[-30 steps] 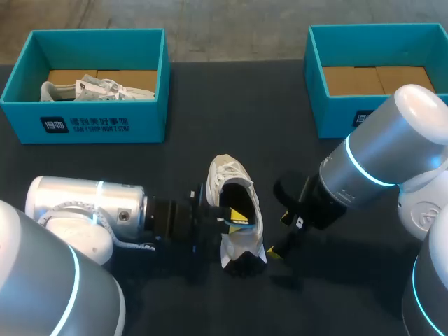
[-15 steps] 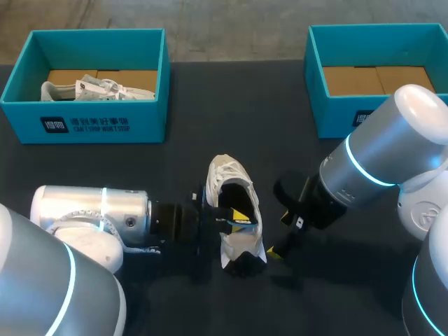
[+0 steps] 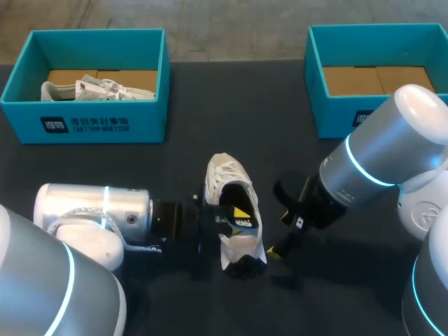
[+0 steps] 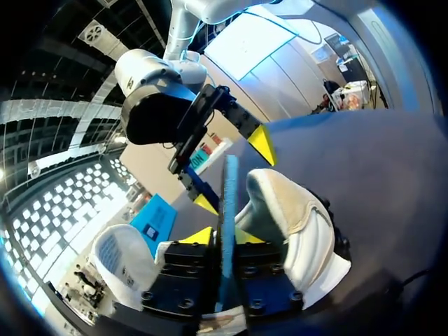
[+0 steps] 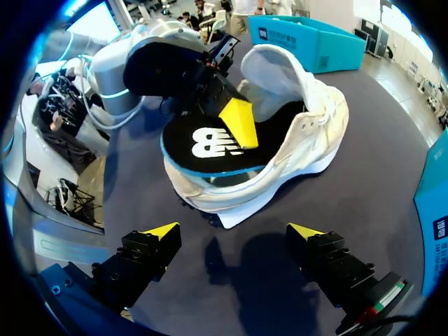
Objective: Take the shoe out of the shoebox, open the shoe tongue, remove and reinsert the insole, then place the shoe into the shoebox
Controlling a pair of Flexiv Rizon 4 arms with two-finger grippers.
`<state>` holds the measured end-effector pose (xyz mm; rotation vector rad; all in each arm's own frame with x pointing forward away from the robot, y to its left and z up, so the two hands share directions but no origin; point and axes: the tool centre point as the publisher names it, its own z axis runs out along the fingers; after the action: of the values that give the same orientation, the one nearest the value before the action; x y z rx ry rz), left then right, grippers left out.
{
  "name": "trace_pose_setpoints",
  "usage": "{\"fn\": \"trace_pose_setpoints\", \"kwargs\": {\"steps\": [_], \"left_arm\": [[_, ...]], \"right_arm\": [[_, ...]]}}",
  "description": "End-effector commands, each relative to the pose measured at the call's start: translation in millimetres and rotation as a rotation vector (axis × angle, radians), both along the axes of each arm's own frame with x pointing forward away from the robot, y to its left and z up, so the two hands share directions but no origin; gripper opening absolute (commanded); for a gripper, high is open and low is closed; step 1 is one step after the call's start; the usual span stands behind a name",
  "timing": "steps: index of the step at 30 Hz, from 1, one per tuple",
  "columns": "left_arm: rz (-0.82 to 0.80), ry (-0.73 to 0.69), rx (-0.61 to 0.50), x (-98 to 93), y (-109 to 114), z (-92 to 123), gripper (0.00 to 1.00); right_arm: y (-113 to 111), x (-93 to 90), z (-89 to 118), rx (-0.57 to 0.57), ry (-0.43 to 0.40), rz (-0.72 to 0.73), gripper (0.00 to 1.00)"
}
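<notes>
Shoe (image 3: 225, 175) removal is done: it lies on the counter (image 3: 231, 105), the empty shoebox (image 3: 336, 115) well beyond it. The insole (image 5: 203, 143), partly inside the shoe, is pinched by the left jaws. The right jaws are spread wide, empty, beside the shoe. Seating and boxing are judged left.

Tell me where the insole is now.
The insole lies partly inside the shoe, in the middle of the head view, pinched by the left gripper reaching in from the left.

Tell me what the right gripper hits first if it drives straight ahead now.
Probably the white shoe: its near side lies just ahead of the open right gripper, across a strip of bare table. Depth is uncertain.
</notes>
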<state>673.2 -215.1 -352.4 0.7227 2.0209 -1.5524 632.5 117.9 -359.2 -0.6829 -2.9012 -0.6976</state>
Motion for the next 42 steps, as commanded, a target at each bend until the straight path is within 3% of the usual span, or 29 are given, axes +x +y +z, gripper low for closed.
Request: {"fn": "trace_pose_setpoints", "kwargs": {"steps": [1, 11, 21, 22, 23, 42], "left_arm": [[-0.008, -0.004, -0.015, -10.7, 8.7, 6.8, 0.33], [-0.032, -0.026, -0.036, -25.5, 12.7, 25.5, 0.2], [-0.02, -0.027, -0.024, -27.8, 16.3, 26.6, 0.19], [-0.02, -0.027, -0.02, -27.3, 16.1, 25.7, 0.17], [-0.02, -0.031, -0.013, -25.9, 15.1, 24.0, 0.0], [0.008, -0.091, 0.045, -4.0, 2.8, 3.0, 0.0]], "right_arm": [[0.4, -1.0, -0.8, 0.002, -0.001, -0.001, 1.0], [0.4, -1.0, -0.8, 0.002, -0.001, -0.001, 1.0], [0.4, -1.0, -0.8, 0.002, -0.001, -0.001, 1.0], [0.4, -1.0, -0.8, 0.002, -0.001, -0.001, 1.0], [0.4, -1.0, -0.8, 0.002, -0.001, -0.001, 1.0], [0.4, -1.0, -0.8, 0.002, -0.001, -0.001, 1.0]]}}
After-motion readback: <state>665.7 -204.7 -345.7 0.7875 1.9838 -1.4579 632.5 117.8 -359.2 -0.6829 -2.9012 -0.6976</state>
